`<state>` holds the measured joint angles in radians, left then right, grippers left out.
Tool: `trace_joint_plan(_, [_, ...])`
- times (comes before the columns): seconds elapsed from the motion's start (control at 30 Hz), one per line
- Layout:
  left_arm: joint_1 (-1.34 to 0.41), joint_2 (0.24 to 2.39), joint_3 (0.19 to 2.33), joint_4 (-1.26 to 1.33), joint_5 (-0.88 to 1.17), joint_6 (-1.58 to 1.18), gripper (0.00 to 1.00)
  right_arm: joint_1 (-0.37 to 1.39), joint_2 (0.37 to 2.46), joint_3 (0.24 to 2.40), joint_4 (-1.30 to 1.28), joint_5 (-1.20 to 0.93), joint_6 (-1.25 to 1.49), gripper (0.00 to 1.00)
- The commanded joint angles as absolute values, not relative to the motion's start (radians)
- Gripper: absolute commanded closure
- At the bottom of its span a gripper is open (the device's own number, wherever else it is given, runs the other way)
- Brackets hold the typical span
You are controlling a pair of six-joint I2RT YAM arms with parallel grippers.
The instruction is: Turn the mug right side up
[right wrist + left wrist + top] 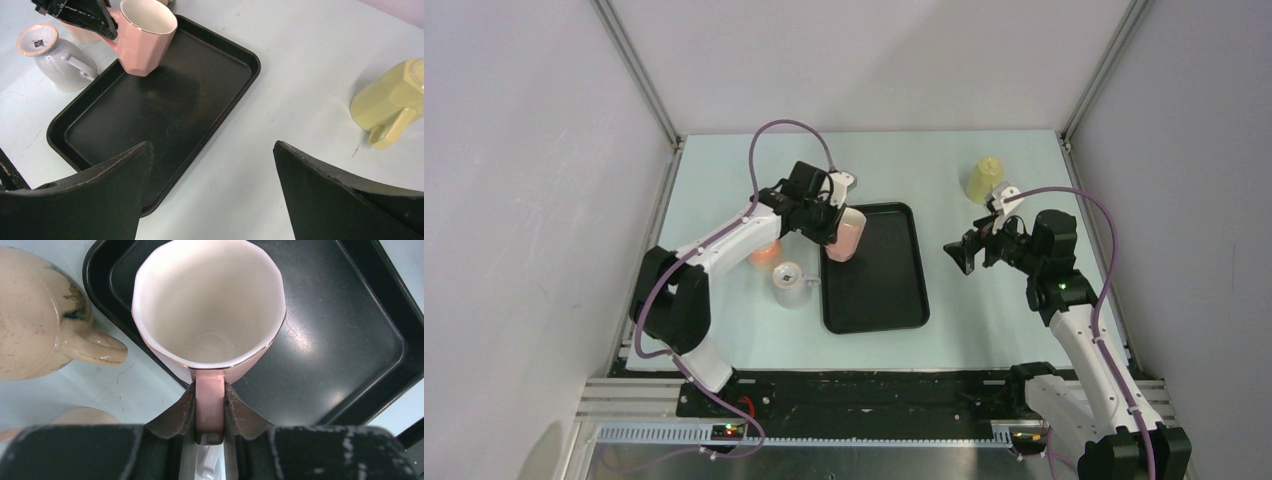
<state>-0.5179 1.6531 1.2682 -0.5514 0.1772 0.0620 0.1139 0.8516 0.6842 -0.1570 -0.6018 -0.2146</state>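
The pink mug (846, 240) has a gold rim and a white inside. Its mouth faces upward and it leans a little, with its base low over the left side of the black tray (884, 290). My left gripper (829, 218) is shut on the mug's handle (209, 400), its fingers (177, 412) pressed on both sides. The right wrist view shows the mug (145, 42) at the tray's (165, 110) far left corner; I cannot tell if it touches. My right gripper (959, 255) is open and empty above the table, right of the tray (210, 145).
A grey-white mug (789, 284) stands upside down just left of the tray, also seen in the right wrist view (55, 50). A peach mug (765, 252) sits behind it. A yellow mug (984, 178) sits at the back right, close to my right arm.
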Motion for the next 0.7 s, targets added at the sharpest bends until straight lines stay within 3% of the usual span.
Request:
trace_joint_plan(0.0, [-0.523, 1.654, 1.317, -0.412, 0.161, 0.035, 1.00, 0.115, 0.854, 0.677, -0.114, -0.600, -0.226, 0.04])
trace_joint_plan(0.43, [-0.524, 1.622, 1.117, -0.133, -0.018, -0.094, 1.00, 0.101, 0.868, 0.669, -0.104, -0.607, -0.227, 0.05])
trace_joint_plan(0.67, [-0.529, 1.661, 1.091, -0.122, 0.048, -0.120, 1.00, 0.103, 0.872, 0.665, -0.102, -0.609, -0.231, 0.05])
